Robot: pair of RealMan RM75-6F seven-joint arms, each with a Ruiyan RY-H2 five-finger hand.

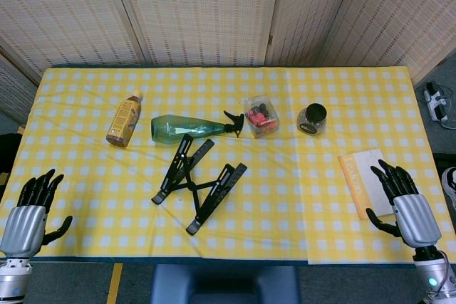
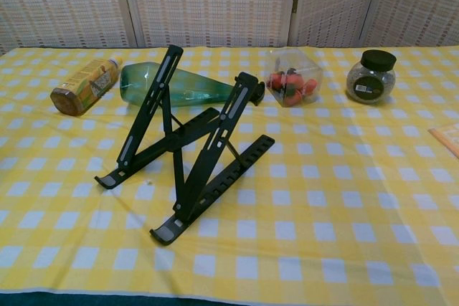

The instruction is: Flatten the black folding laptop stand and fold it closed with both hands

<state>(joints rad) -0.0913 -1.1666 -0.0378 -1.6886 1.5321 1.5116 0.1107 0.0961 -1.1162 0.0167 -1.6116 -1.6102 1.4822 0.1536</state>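
My left hand [image 1: 32, 208] at eight o'clock and right hand [image 1: 407, 204] at four wait released, fingers spread, flanking the stand [image 1: 198, 183], which sits propped open at table centre, so both can reach it

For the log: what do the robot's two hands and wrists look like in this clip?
Both match: the left hand and right hand have black fingers and a ribbed silver-grey shell over the back. Each wrist below is silver-grey; the right one shows a small teal light and a thin cable beside it. No sleeves or readable markings. The chest view shows neither hand.
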